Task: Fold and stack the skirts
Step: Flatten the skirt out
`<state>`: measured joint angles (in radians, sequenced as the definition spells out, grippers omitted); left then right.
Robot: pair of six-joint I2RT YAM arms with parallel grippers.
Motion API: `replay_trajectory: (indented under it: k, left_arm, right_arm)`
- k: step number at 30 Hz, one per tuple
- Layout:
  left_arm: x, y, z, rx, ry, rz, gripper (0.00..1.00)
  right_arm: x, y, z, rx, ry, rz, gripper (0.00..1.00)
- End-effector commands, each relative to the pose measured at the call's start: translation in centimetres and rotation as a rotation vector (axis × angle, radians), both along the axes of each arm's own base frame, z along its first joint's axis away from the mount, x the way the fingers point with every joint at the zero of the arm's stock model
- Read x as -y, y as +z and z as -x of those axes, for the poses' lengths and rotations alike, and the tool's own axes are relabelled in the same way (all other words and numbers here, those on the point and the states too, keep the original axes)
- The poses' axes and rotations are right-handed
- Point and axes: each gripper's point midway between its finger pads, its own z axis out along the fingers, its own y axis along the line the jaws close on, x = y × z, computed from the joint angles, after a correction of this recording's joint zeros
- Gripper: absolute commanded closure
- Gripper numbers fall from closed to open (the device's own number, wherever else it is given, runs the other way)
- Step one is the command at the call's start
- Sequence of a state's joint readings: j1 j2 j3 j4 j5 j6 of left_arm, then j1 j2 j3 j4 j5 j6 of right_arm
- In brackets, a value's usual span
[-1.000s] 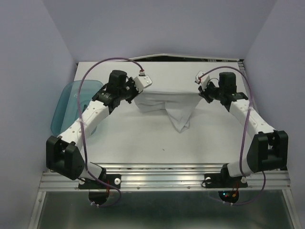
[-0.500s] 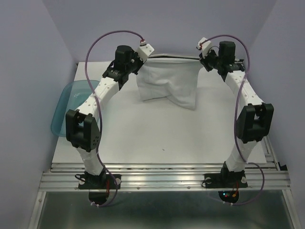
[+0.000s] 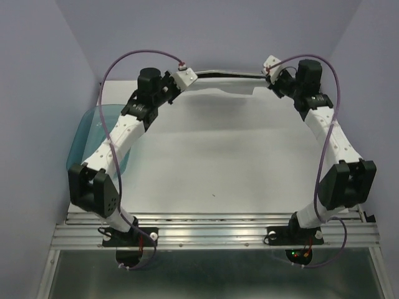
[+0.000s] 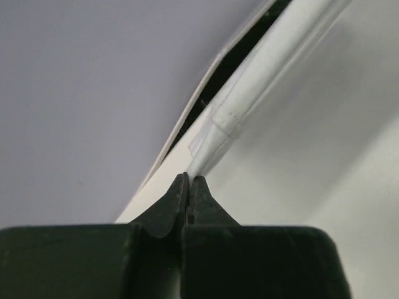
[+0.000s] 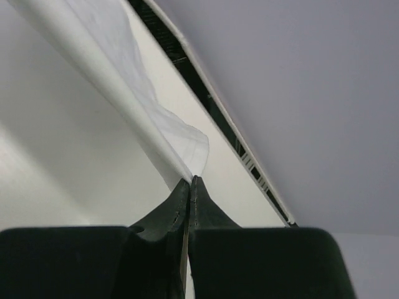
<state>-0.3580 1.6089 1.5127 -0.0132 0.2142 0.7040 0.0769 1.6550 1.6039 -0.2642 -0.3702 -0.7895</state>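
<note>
Left end effector (image 4: 189, 185) and right end effector (image 5: 190, 185) pinch the skirt (image 3: 225, 88) taut in the air above the counter (image 3: 218, 162) — thin grips may slip

The flat white surface (image 3: 212, 162) is viewed whole from a fixed point high at its near side, facing forward and down toward the lavender back wall (image 3: 212, 31). Each wrist view is taken from just behind its own tool and sighted along the closed fingers, so the black left tool (image 4: 189, 182) and black right tool (image 5: 190, 182) are seen very near. The white cloth skirt (image 3: 218, 87), stretched in the air between the tools, is shared by all three views.
</note>
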Motion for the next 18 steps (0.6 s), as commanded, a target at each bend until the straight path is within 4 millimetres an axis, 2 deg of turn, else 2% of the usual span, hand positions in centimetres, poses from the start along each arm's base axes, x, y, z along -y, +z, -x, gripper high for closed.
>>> replay_trajectory:
  k: [1, 2, 3, 4, 5, 6, 7, 9, 10, 13, 14, 15, 16, 18]
  left_arm:
    - [-3.1, -3.0, 4.3, -0.012, -0.041, -0.128, 1.00]
    - [-3.0, -5.4, 5.2, -0.060, -0.062, -0.153, 1.00]
    - [-2.2, -7.6, 6.5, -0.102, -0.095, -0.175, 1.00]
    - [-2.3, -12.2, 8.6, -0.199, -0.122, -0.216, 1.00]
    - [-2.0, -14.5, 10.1, -0.237, -0.163, -0.260, 1.00]
    - [-0.6, -16.6, 11.9, -0.273, -0.217, -0.298, 1.00]
    - [-0.7, -20.1, 14.3, -0.344, -0.250, -0.341, 1.00]
    - [0.0, -23.1, 17.1, -0.401, -0.311, -0.388, 1.00]
    - [0.5, -25.0, 19.4, -0.439, -0.359, -0.418, 1.00]
    - [0.7, -26.4, 21.5, -0.487, -0.391, -0.412, 1.00]
    - [0.8, -26.0, 21.7, -0.482, -0.396, -0.404, 1.00]
    - [0.8, -25.8, 21.9, -0.480, -0.400, -0.400, 1.00]
    - [0.7, -25.3, 22.1, -0.473, -0.401, -0.399, 1.00]
    - [0.6, -24.6, 22.3, -0.463, -0.401, -0.393, 1.00]
  right_arm:
    - [3.7, -4.5, 4.2, -0.026, 0.000, 0.185, 0.99]
    - [3.7, -6.3, 5.0, -0.058, 0.015, 0.203, 0.99]
    - [3.7, -10.4, 6.7, -0.141, 0.045, 0.236, 0.99]
    - [3.2, -11.7, 7.8, -0.170, 0.070, 0.244, 0.99]
    - [2.8, -13.5, 9.0, -0.215, 0.099, 0.253, 0.99]
    - [2.5, -16.7, 10.9, -0.285, 0.129, 0.270, 0.99]
    - [1.6, -18.0, 12.0, -0.311, 0.161, 0.286, 0.99]
    - [0.9, -20.2, 14.5, -0.372, 0.205, 0.310, 0.99]
    - [0.1, -22.0, 16.4, -0.415, 0.245, 0.323, 0.99]
    - [-0.2, -23.4, 19.7, -0.480, 0.294, 0.337, 0.99]
    - [-0.2, -24.2, 21.0, -0.508, 0.312, 0.331, 0.99]
    - [-0.2, -23.8, 21.8, -0.507, 0.320, 0.336, 0.99]
    - [0.0, -24.4, 22.8, -0.526, 0.325, 0.336, 0.99]
    - [0.3, -23.7, 23.4, -0.506, 0.303, 0.338, 0.99]
